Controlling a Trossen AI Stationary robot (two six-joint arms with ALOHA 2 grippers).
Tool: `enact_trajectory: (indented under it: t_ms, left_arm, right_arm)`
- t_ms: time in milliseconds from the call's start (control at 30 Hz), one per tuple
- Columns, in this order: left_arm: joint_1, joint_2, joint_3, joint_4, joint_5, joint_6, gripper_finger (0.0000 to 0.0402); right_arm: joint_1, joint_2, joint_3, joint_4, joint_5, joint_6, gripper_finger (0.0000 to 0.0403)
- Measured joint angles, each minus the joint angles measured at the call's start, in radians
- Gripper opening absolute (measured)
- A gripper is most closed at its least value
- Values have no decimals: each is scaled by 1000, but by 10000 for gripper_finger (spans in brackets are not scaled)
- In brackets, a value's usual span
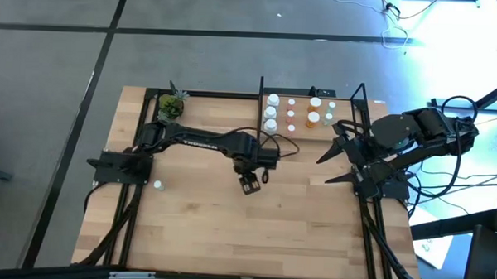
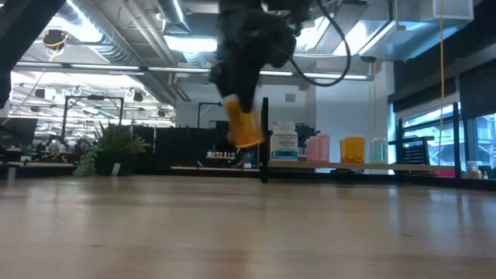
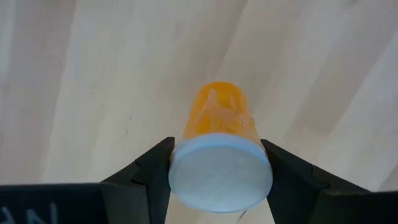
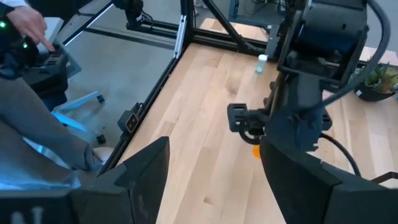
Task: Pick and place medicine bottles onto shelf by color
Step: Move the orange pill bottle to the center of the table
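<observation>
Orange bottle (image 1: 250, 183) first: from above, you see your left claw (image 1: 250, 186) over the middle of the counter (image 1: 196, 220), and the bottle is mostly hidden under it. The shelf (image 1: 302, 137) with the other bottles (image 1: 272, 112) sits beyond that claw, slightly to its right. Your right claw (image 1: 334, 163) waits near the shelf's edge with its fingers spread wide, holding nothing.

From the low view, the left claw (image 2: 246, 116) hangs above the counter (image 2: 248, 232). The orange bottle (image 2: 246, 129) sticks out below it, tilted, not touching the wood.

In the left wrist view, the left claw (image 3: 219, 171) squeezes the orange bottle (image 3: 219, 118) from both sides, at its white cap (image 3: 221, 180).

In the right wrist view, the right claw (image 4: 208, 180) is open, and the left arm (image 4: 305, 93) is in front of it.
</observation>
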Motion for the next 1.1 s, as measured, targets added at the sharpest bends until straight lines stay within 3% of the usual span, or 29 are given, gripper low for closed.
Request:
enact_trajectory:
  t_ms: [233, 1100]
  left_arm:
    - [-1, 56, 46, 15, 2, 37, 193]
    - [0, 158, 37, -35, -12, 112, 193]
  right_arm:
    - [0, -9, 0, 8, 0, -4, 252]
    - [0, -10, 0, 4, 0, -8, 252]
